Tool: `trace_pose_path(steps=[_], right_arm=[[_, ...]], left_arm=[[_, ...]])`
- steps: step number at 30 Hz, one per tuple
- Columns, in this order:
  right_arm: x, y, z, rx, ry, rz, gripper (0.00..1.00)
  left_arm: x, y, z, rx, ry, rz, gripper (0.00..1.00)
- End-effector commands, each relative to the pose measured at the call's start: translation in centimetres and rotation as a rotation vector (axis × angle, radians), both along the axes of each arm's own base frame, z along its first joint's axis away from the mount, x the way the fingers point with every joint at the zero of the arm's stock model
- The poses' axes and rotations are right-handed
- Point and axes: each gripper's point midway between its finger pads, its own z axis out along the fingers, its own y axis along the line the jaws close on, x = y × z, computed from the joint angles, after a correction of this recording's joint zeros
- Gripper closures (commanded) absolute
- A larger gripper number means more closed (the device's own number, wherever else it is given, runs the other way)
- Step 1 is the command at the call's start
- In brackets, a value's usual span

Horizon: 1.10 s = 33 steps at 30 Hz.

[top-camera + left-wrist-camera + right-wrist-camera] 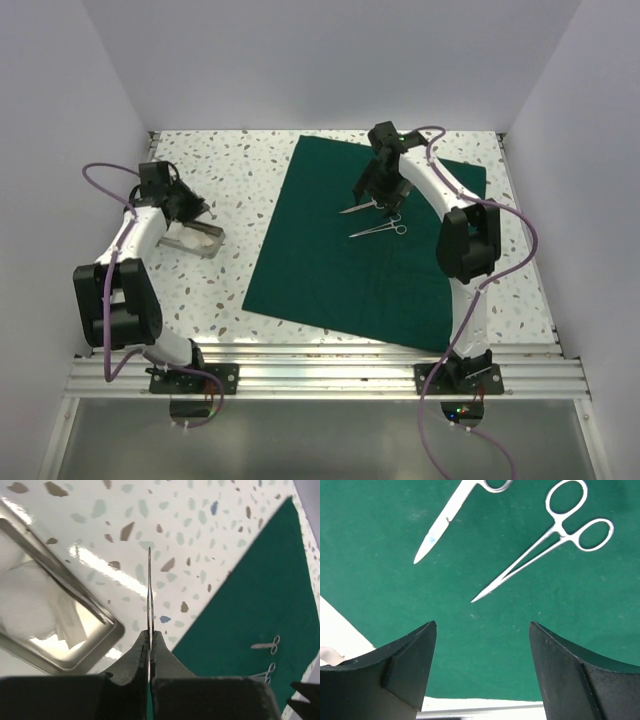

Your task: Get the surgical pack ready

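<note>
Drape (pixel 380 570), dark green, under right gripper (pixel 482 625) with fingers spread; scissors (pixel 445 525) and forceps (pixel 535 550) just beyond fingertips. Left gripper (pixel 150 635) pinches thin steel instrument (pixel 149 590); tray (pixel 115 627) with gauze (pixel 25 600) left of fingers.

I read no text, label, brand or number in any view. Only candidate: small bluish mark on blade of scissors (pixel 442 527), upper left of right wrist frame. Too small to tell whether it is print.
</note>
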Motion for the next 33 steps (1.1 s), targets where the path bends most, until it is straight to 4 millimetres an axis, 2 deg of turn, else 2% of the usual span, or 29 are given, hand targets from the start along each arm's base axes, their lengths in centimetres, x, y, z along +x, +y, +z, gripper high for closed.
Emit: trace_pose_path(steps=[1,5,12,28,30,33], right_arm=[[-0.3,-1.3,0.2,-0.071,0.003,-0.061,0.22],[-0.9,-1.9,-1.3,-0.059,0.058,-0.100,0.22],[-0.7,-2.4,-1.9,-0.071,0.060,-0.098,0.21],[-1.0,-2.7,-3.4,-0.094,0.096,-0.095,0.21],[-1.0,-2.8,-3.6,-0.099,0.100,-0.104,0.21],[-1.0,-3.0,-3.9,-0.091,0.110,-0.142,0.21]], left_arm=[[-0.3,2.6,-1.0,0.053,0.078,0.170,1.00],[-0.6,3.0,-2.7,0.076,0.122,0.183,1.00],[-0.9,4.1,-5.8,0.128,0.176,0.199,1.00],[-1.3,4.3,-8.1,0.059,0.236,0.252,0.99],[-1.3,4.2,-8.3,0.056,0.247,0.249,0.92],[-1.3,4.4,-8.4,0.056,0.245,0.252,0.91]])
